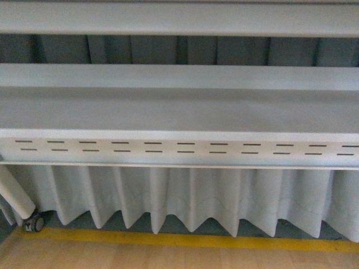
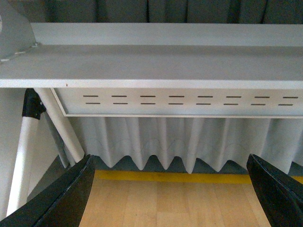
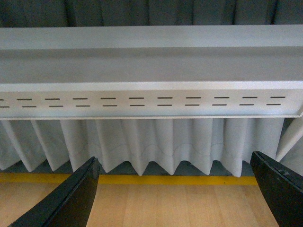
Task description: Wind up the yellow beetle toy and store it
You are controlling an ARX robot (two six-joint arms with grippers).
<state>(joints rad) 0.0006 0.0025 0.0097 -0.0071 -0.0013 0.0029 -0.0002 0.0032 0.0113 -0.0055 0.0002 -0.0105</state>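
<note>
The shelf (image 1: 179,112) is pale grey, and its front has two rows of short dark dashes (image 1: 185,147). Under it hangs a white curtain (image 1: 185,196) with folds, and far behind is a dark grey-blue curtain (image 1: 146,50). The floor (image 1: 168,259) is light brown wood with a yellow stripe (image 1: 185,240), and the left fingers (image 2: 64,201) and right fingers (image 3: 66,203) are black.

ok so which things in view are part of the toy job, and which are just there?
Job: left gripper, open and empty; right gripper, open and empty. The yellow toy car shows in no view.
Just there: shelf, slotted panel, curtain, yellow floor line, wheel.
</note>
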